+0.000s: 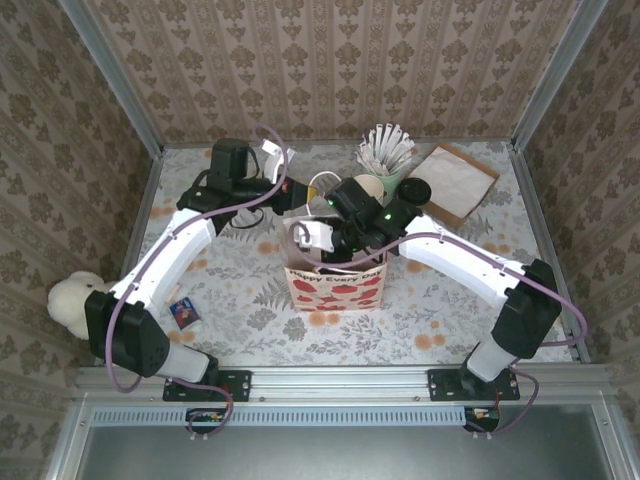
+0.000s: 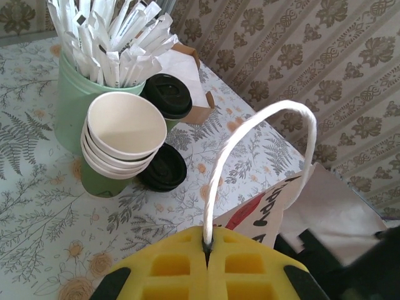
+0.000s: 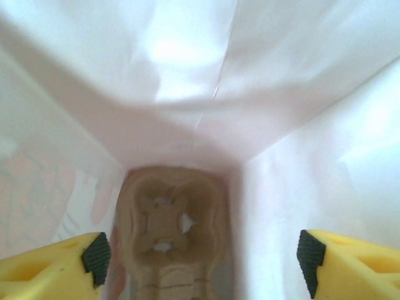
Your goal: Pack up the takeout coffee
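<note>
Two arms meet at a red-and-white paper bag (image 1: 336, 287) that stands upright in the middle of the table (image 1: 230, 290) in the top view. The left gripper (image 1: 296, 193) sits at the bag's back left corner, by the loop of the white handle (image 1: 320, 182). The right gripper (image 1: 324, 246) is sunk into the bag's open mouth with its fingertips hidden, so its jaws cannot be judged from here. Behind the bag stand a green holder (image 1: 386, 152) of white-wrapped sticks and a stack of lidless cups (image 1: 366, 187). Just right of them is the takeout coffee (image 1: 415, 190), black lid up, on the table outside the bag. A flat brown-and-white packet (image 1: 455, 180) lies beyond it.

From the left wrist, the left gripper (image 2: 207, 251) has its yellow jaws pressed together, pinching the white handle (image 2: 250, 125), which arches up and over to the bag's rim. The takeout coffee (image 2: 166, 95) stands just behind the stack of lidless cups (image 2: 122, 134) and beside the green holder (image 2: 72, 100). A second black lid (image 2: 161, 167) sits low by the stack; whether a cup is under it cannot be told.

From the right wrist, the right gripper (image 3: 204, 257) has its jaws spread wide with nothing between them. White bag walls surround it, and a brown pulp tray (image 3: 167, 225) lies at the bottom of the bag.
</note>
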Robot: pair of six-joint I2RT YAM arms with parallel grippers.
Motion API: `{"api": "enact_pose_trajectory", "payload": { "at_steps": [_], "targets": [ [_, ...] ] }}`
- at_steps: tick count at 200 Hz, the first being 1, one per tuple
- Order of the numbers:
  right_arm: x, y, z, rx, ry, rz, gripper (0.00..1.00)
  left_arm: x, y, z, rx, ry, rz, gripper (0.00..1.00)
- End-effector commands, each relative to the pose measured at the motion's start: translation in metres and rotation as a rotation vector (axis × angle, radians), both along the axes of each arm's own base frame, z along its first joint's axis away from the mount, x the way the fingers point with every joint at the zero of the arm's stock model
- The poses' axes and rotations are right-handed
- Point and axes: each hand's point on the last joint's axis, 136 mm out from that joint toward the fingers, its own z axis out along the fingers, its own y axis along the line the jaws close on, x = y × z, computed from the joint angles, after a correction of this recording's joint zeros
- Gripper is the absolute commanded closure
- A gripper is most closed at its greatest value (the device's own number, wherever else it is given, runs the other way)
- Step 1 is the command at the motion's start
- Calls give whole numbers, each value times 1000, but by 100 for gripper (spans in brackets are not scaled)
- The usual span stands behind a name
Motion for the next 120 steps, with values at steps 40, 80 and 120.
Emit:
{"api": "enact_pose_trajectory", "payload": {
  "at_steps": [40, 80, 120],
  "targets": [
    [22, -11, 120, 304, -59, -323, 0, 2, -4, 8, -3, -28, -18, 100],
    [-13, -60, 147, 396, -139, -213, 0, 3, -3, 11, 5, -44, -14, 100],
    [43, -113, 106, 302, -40, -435, 0, -7, -8, 19, -27, -48, -83, 100]
  ]
}}
